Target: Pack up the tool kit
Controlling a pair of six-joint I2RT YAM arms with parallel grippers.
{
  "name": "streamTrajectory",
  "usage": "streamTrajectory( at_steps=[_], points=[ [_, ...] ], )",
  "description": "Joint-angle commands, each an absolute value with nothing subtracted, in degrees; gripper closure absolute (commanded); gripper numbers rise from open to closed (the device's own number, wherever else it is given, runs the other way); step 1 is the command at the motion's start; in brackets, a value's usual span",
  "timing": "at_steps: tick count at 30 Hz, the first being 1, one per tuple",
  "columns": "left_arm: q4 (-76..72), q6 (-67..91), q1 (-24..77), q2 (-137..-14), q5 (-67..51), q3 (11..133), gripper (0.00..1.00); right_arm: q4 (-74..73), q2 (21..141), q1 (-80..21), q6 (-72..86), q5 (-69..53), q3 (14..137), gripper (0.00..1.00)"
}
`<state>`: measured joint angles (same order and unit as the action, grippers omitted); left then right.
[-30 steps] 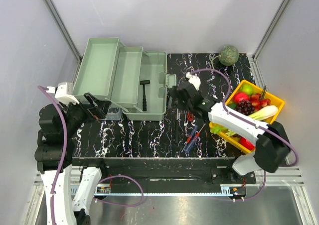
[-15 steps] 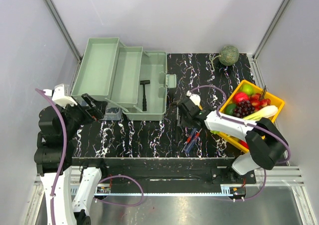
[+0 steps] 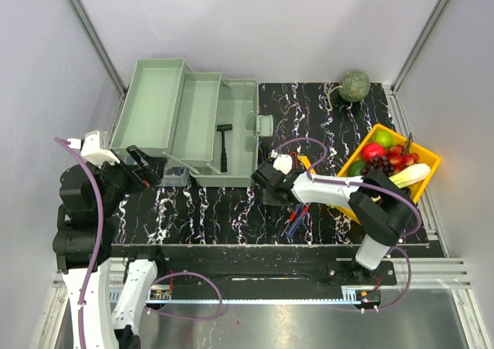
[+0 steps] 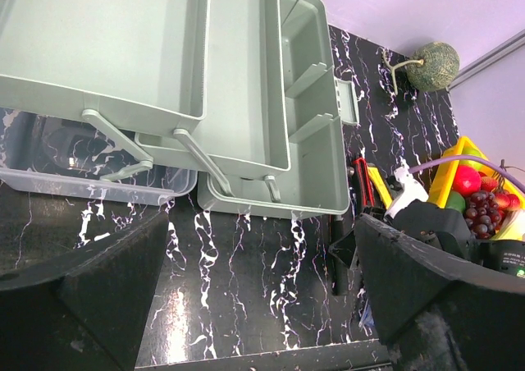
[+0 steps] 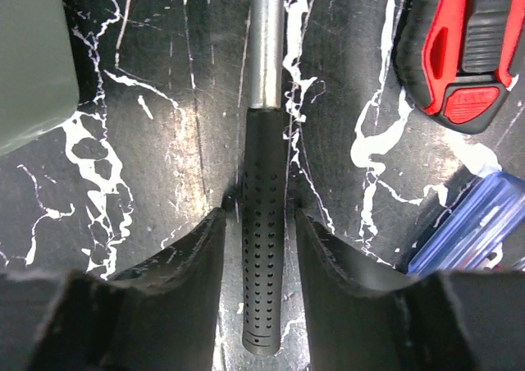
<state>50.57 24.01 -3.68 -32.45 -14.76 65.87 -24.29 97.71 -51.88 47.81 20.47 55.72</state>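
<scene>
Down low on the table (image 5: 148,141), my right gripper (image 5: 261,223) straddles the perforated black grip of a steel-shafted tool (image 5: 264,166), with one finger close on each side. Only thin dark slivers show between my pads and the grip. I cannot tell whether I am pressing on it or am just short of touching. The tool's head is cut off at the top edge of my wrist view, and from above my own wrist hides it, so I cannot say what tool it is. A red-and-black handle (image 5: 459,34) and a blue screwdriver (image 5: 467,223) lie just beside it, both cropped. My left gripper (image 4: 261,248) is spread wide and holds nothing, over the table in front of the toolbox (image 4: 246,75). The toolbox sits open at the back left, its trays folded out, with a black hammer (image 3: 224,144) lying in its base.
</scene>
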Motion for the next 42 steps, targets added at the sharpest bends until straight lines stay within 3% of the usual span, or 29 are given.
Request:
streamTrajectory(
  at_steps=[1, 5, 7, 9, 10, 28, 42],
  points=[
    [48.2, 24.1, -3.5, -32.7, -16.3, 66.7, 0.01, -27.3, 100.1, -53.2, 51.2, 24.3, 57.1, 0.58],
    [48.2, 24.2, -3.5, -32.7, -16.3, 66.9, 0.01, -28.1, 101.5, -53.4, 52.4, 24.3, 57.2, 0.73],
    [48.2, 24.3, -3.5, -32.9, -16.6, 66.7, 0.01, -28.9, 102.2, -53.4, 52.6, 24.8, 57.6, 0.82],
    [48.0, 24.3, -3.5, -32.7, -17.0, 66.5, 0.01, -30.7, 102.8, -53.4, 52.7, 26.0, 58.4, 0.99],
    [47.9, 24.4, -3.5, -32.7, -17.5, 66.4, 0.01, -31.0, 102.7, -53.4, 52.6, 26.2, 58.5, 1.00],
    [44.3, 27.6, -3.5, -33.0, -25.4, 63.9, 0.01, -12.2, 81.7, -53.3, 47.8, 20.7, 46.4, 1.00],
    [38.7, 31.8, -3.5, -32.3, -34.2, 58.8, 0.01, -17.3, 71.3, -51.2, 54.4, 24.8, 44.4, 1.00]
  ],
)
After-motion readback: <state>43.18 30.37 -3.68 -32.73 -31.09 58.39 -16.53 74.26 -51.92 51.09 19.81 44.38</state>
